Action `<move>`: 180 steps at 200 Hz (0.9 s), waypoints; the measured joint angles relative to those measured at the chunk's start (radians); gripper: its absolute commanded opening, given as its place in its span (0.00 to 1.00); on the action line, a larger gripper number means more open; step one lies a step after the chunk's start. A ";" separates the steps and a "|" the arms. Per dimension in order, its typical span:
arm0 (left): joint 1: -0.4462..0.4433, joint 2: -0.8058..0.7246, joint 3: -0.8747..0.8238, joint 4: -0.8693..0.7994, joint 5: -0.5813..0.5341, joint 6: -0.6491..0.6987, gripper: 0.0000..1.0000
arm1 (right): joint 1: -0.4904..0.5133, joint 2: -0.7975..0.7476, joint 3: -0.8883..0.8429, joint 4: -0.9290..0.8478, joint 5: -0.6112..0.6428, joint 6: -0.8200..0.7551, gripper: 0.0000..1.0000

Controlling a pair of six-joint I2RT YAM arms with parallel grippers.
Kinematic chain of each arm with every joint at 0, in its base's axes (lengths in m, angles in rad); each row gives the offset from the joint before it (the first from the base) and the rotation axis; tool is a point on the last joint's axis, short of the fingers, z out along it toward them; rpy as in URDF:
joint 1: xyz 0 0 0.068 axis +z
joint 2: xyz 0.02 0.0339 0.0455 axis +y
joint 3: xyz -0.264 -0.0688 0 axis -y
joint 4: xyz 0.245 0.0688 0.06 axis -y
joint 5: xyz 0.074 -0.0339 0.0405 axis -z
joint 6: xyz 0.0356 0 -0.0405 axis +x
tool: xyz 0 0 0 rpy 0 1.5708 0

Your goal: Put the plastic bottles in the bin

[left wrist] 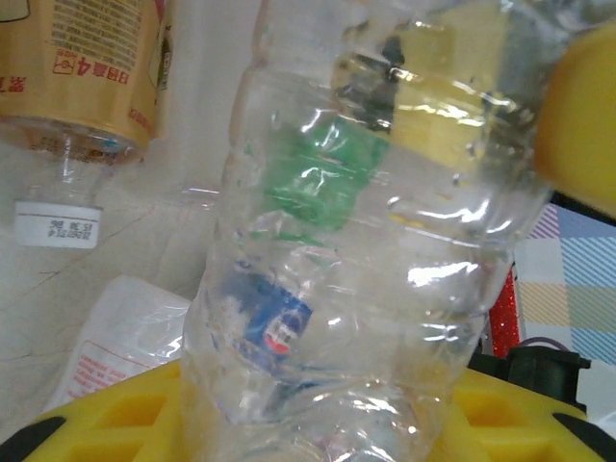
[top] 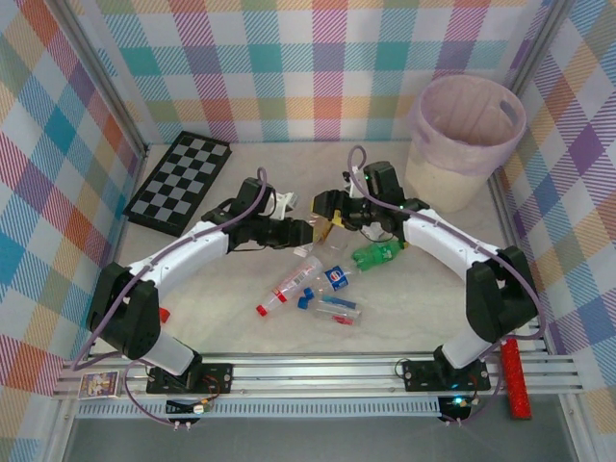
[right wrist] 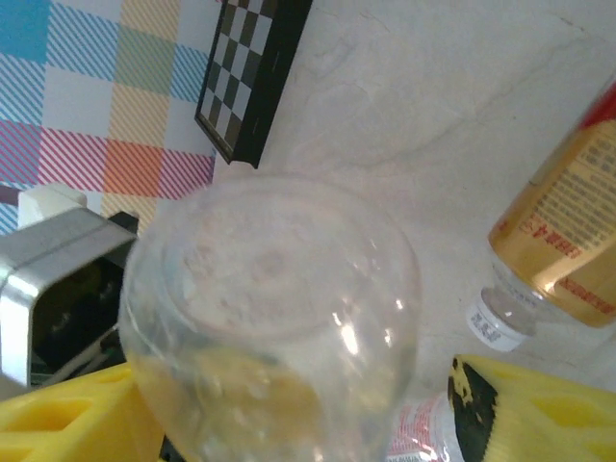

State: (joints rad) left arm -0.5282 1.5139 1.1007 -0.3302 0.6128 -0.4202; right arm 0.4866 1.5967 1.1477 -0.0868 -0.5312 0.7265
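Where the left tool (top: 309, 231) pinches, a clear bottle (left wrist: 366, 241) sits clamped.

Clear ribbed plastic bottle (left wrist: 356, 250) stands upright at centre, its upper right side against one of the yellow fingers (left wrist: 582, 125). Gold-labelled bottle with white cap (left wrist: 77, 106) lies upper left on the table (left wrist: 212, 77).

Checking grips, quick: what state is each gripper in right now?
Left gripper: shut on the clear ribbed plastic bottle.
Right gripper: open around that bottle's base, gap on one side.
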 measured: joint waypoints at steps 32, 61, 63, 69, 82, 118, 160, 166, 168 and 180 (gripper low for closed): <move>-0.033 0.005 0.001 0.043 0.032 -0.007 0.39 | 0.000 0.007 0.012 0.008 0.012 -0.002 0.74; -0.041 0.014 0.001 0.053 0.037 -0.010 0.39 | 0.000 0.015 0.020 0.003 0.021 -0.006 0.60; -0.041 0.014 0.001 0.053 0.037 -0.010 0.39 | 0.000 0.015 0.021 0.003 0.021 -0.008 0.60; -0.041 0.015 0.001 0.053 0.037 -0.010 0.40 | 0.000 0.015 0.021 0.002 0.025 -0.008 0.59; -0.041 0.015 0.001 0.053 0.036 -0.011 0.41 | 0.001 0.014 0.022 -0.003 0.027 -0.008 0.55; -0.041 0.016 0.001 0.066 0.034 -0.014 0.53 | 0.001 0.014 0.041 -0.035 0.045 -0.016 0.50; -0.041 0.016 0.009 0.055 0.025 0.003 0.91 | -0.011 -0.002 0.129 -0.181 0.140 -0.085 0.49; -0.041 0.016 0.014 0.041 0.024 0.016 0.93 | -0.017 -0.006 0.151 -0.209 0.153 -0.103 0.49; -0.041 0.016 0.015 0.035 0.024 0.016 0.94 | -0.019 -0.006 0.160 -0.220 0.158 -0.108 0.49; -0.041 0.016 0.026 0.001 0.021 0.044 0.97 | -0.042 -0.016 0.215 -0.277 0.185 -0.146 0.49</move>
State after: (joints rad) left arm -0.5694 1.5295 1.1263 -0.3290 0.6342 -0.3763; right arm 0.4450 1.5806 1.3624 -0.3634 -0.3462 0.5804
